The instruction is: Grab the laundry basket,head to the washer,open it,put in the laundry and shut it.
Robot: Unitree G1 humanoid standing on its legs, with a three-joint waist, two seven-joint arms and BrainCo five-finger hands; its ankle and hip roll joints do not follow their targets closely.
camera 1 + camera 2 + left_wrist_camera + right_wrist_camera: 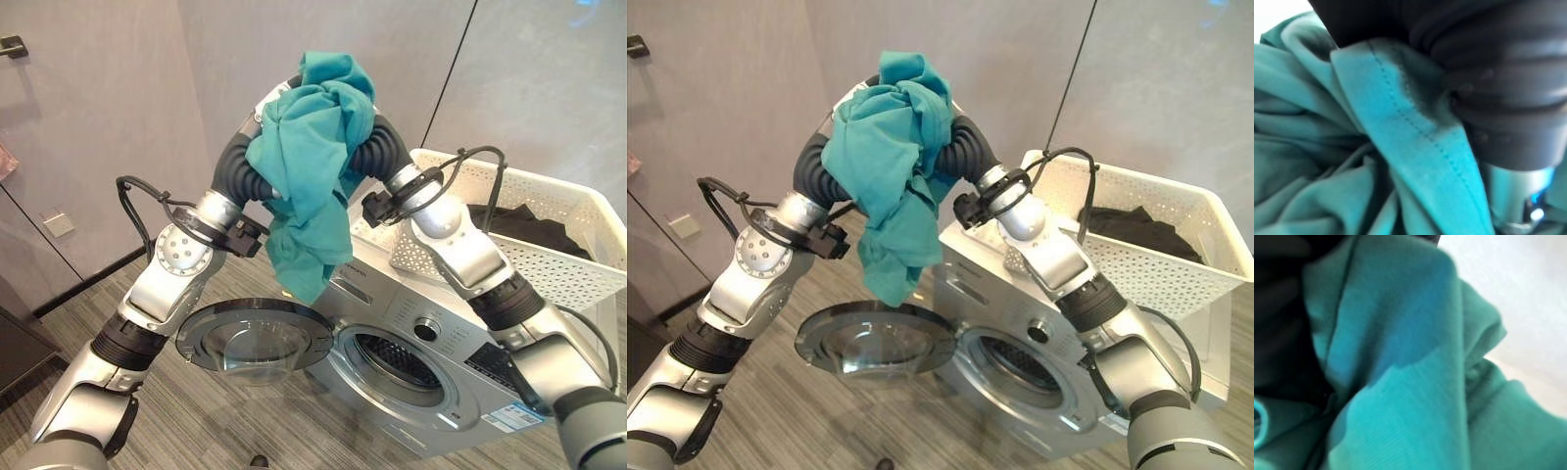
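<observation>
A teal garment [309, 147] hangs bunched between my two raised hands, above the washer's open door [255, 338]. My left hand [235, 166] and right hand [382, 147] press in from either side, and the cloth hides their fingers. The same teal cloth [1327, 147] lies right against the left hand's dark cover [1488, 73] and spreads across the right wrist view [1400, 382]. The silver washer [387, 294] stands below with its drum opening [397, 362] uncovered. A white perforated laundry basket [549, 264] rests on the washer's top at the right, with dark clothes [529, 225] inside.
Grey wall panels stand close behind the washer. A small wall plate [59, 224] sits low on the left wall, with a dark handle [12, 44] higher up. Grey plank floor lies in front of the open door.
</observation>
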